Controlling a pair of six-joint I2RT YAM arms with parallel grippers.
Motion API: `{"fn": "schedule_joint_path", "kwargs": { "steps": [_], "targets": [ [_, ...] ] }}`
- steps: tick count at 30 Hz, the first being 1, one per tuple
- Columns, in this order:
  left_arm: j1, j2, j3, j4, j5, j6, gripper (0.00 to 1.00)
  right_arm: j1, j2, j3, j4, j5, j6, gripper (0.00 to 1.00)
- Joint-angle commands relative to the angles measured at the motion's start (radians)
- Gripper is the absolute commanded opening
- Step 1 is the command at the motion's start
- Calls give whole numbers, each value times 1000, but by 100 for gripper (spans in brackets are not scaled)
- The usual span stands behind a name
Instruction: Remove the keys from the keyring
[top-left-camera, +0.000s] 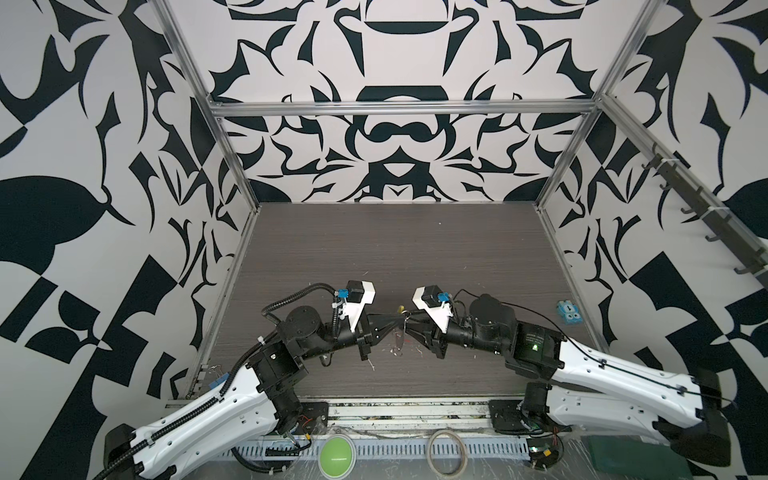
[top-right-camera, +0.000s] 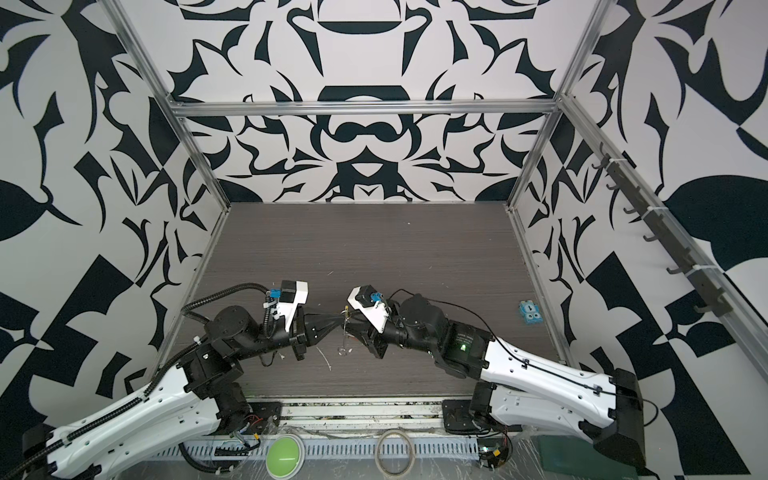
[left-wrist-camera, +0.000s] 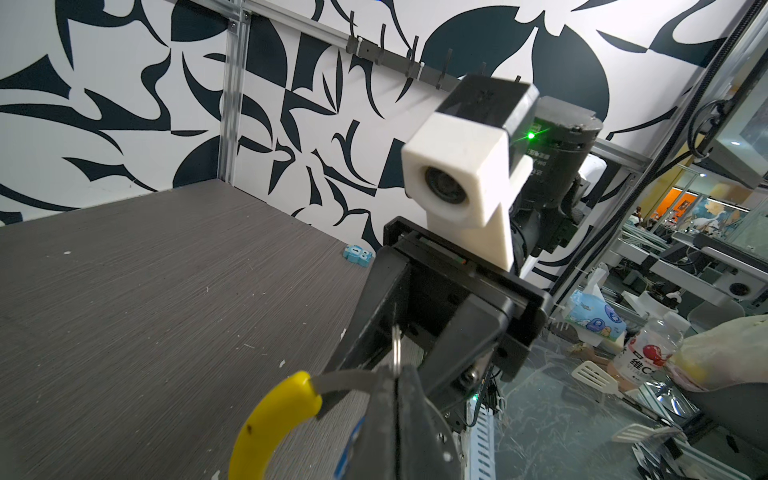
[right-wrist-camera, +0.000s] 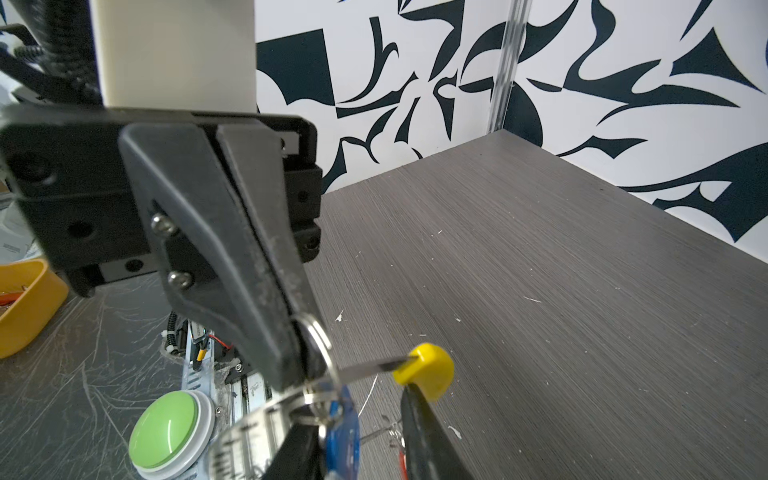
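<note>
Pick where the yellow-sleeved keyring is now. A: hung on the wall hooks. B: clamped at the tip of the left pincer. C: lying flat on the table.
B: in the right wrist view the left pincer is shut on the grey band of the keyring, near its yellow sleeve.

One keyring (right-wrist-camera: 426, 368), one blue tag (right-wrist-camera: 345, 436), one green button (top-left-camera: 336, 456).

Blue tag (right-wrist-camera: 347, 436) partly behind right fingers (right-wrist-camera: 293, 455)

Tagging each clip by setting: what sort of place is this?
Probably a robotics lab test cell: aluminium frame with patterned panels around a grey table, and more benches visible beyond.
</note>
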Motion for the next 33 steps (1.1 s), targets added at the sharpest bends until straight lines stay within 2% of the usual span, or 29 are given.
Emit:
{"fn": "schedule_joint_path", "kwargs": {
  "steps": [1,9,17,33],
  "targets": [
    [1,-14,-1,30,15,-11,0,3,-21,-3,58,-14,0,30],
    [1,-29,-1,10,-10,-10,0,3,-26,7,18,-31,-5,1],
    [1,-50,16,-57,-3,6,0,1,-59,49,-122,-47,-39,0],
    [1,-37,52,-123,134,7,0,-38,-61,178,-281,-106,-157,0]
  ]
}}
